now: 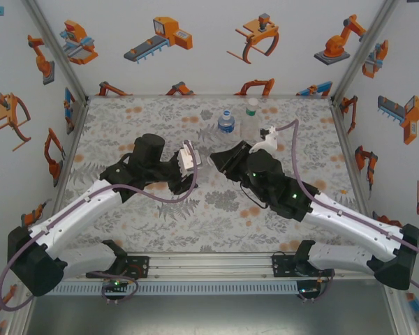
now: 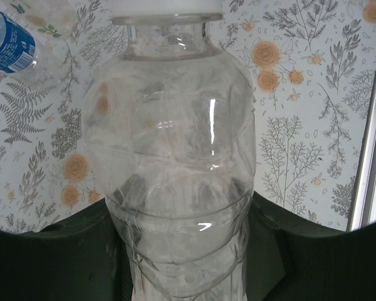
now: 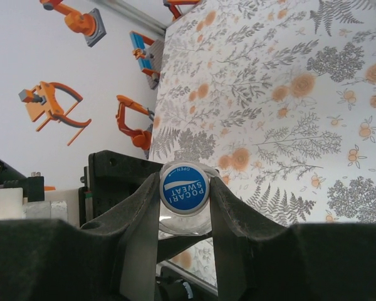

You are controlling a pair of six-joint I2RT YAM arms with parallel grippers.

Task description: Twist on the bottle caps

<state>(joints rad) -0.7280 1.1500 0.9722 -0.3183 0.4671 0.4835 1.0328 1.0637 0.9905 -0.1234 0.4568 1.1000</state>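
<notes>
**Operator:** Report the left gripper.

**Technician:** Jaws closed on the clear unlabelled plastic bottle. The matte black fingers press against both sides of its lower body. The wall is thin, glossy and transparent, with horizontal ribs and a rounded shoulder that narrows to a collared neck.

**Operator:** And the right gripper?

**Technician:** Jaws drawn in to a narrow gap, clamped on the round blue-topped screw cap. The disc is smooth and carries white lettering. Its side reads white in the left wrist view. The dark, finely grained fingers bear on opposite edges of the cap.

**Operator:** Where is the cap relative to the bottle?

**Technician:** At the neck, just above the collar ring. How far it is threaded on cannot be told. The bottle is held between the two grippers over the middle of the floral mat, which is printed with grey ferns and orange blossoms.

**Operator:** What about the other bottles?

**Technician:** The clear blue-labelled bottle and the pale bottle with the green-white cap stand upright, just beside each other, near the far edge.
</notes>
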